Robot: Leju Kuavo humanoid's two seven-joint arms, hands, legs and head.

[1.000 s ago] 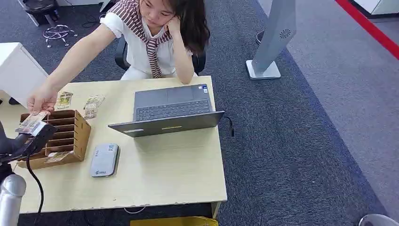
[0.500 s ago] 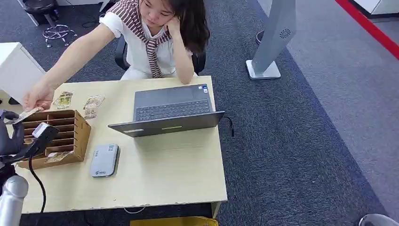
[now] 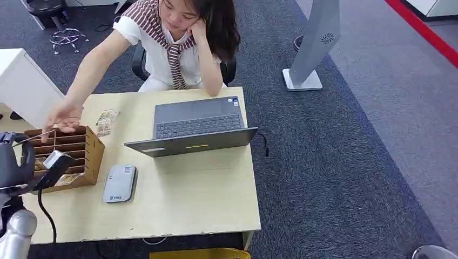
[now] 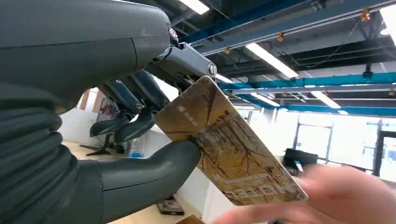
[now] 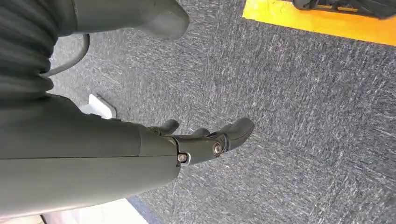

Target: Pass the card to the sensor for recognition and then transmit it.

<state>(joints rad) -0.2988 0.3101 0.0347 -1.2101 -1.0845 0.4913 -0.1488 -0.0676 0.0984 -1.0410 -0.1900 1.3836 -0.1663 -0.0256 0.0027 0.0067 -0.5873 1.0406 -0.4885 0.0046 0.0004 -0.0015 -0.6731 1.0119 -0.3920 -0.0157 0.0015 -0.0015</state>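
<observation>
At the far left of the head view we see our left hand (image 3: 16, 162) raised over the left edge of the bench (image 3: 205, 199). In the left wrist view that hand (image 4: 140, 140) pinches the card (image 4: 229, 149) between the thick thumb and the darker fingers (image 4: 130, 105) above it; the card, printed with brown trees, sticks out beyond the fingertips. A person's hand (image 4: 327, 196), blurred, sits at the card's far corner; we cannot tell whether it touches it. In the head view the card shows as a thin pale edge (image 3: 33, 137) just above our left hand, with the person's hand (image 3: 62, 118) close to its far end.

Just past our left hand stands a wooden slotted box (image 3: 81, 154) with a card lying in its near slot. Beyond the box, farther from the hand, a small stack of cards (image 3: 105, 121) lies on the bench. To the right of the box lies the grey sensor (image 3: 120, 183), flat on the bench and well apart from the held card. Farther right sits an open laptop (image 3: 194, 127).

Our right hand (image 5: 205, 137) hangs over grey carpet (image 5: 303, 116), holding nothing, its fingers loosely curled but apart.
</observation>
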